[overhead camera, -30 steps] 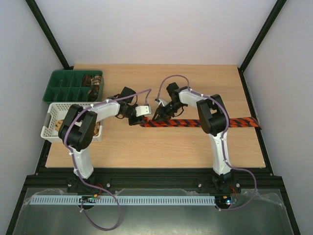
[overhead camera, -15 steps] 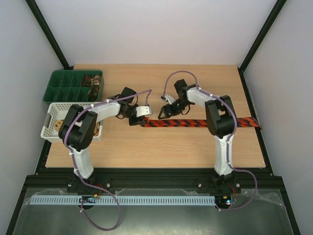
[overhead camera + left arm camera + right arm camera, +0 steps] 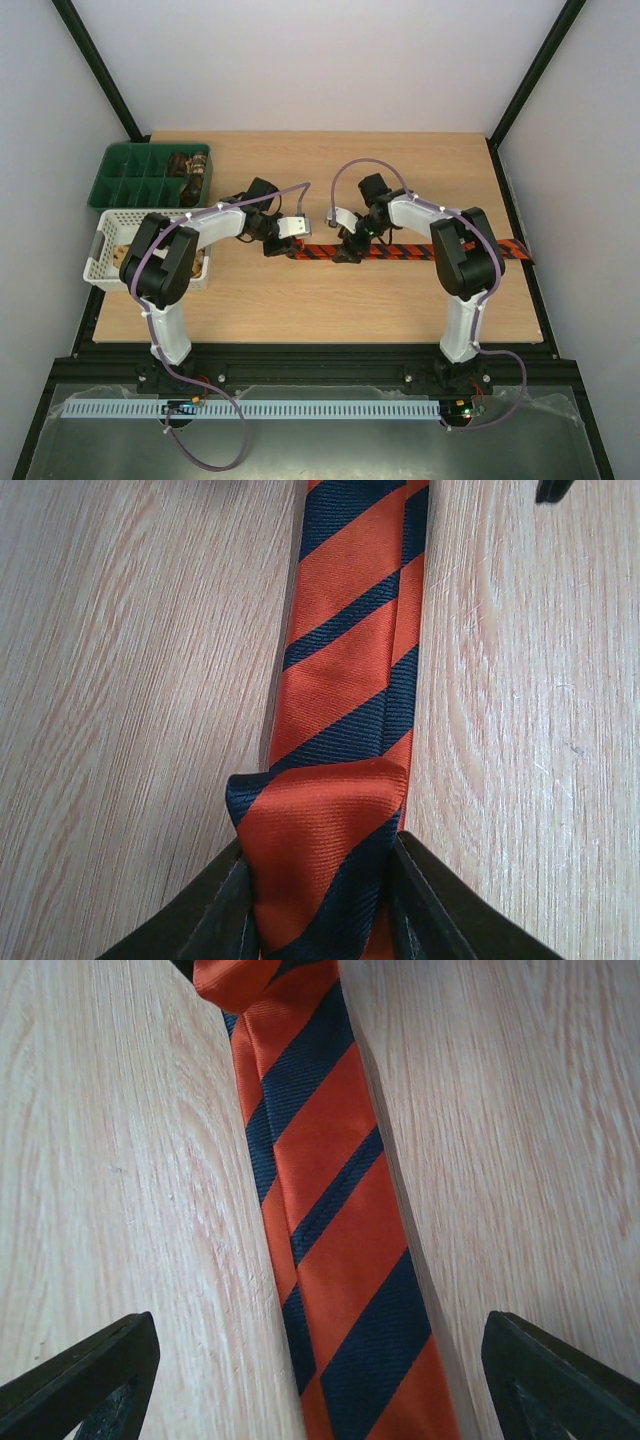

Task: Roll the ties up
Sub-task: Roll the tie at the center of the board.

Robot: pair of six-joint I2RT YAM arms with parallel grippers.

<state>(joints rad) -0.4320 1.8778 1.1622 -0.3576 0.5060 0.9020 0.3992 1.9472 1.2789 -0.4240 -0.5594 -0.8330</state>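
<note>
Fabric at the narrow end of the striped tie (image 3: 345,680) is pinched in the closed left tool (image 3: 320,900), and a small fold is held there near the middle of the surface (image 3: 300,180). The rest is laid flat toward the right edge. The right tool (image 3: 325,1375) has just been spread wide and lowered astride the band, so a fresh grasp for the next turn is judged likely.

The left arm (image 3: 215,222) reaches out to the right. Its left hand (image 3: 288,246) is low and pinches the folded end of the striped tie (image 3: 340,680). The right arm (image 3: 425,212) bends to the left. The right hand (image 3: 348,250) points down, with its fingers (image 3: 90,1370) spread wide apart.
</note>
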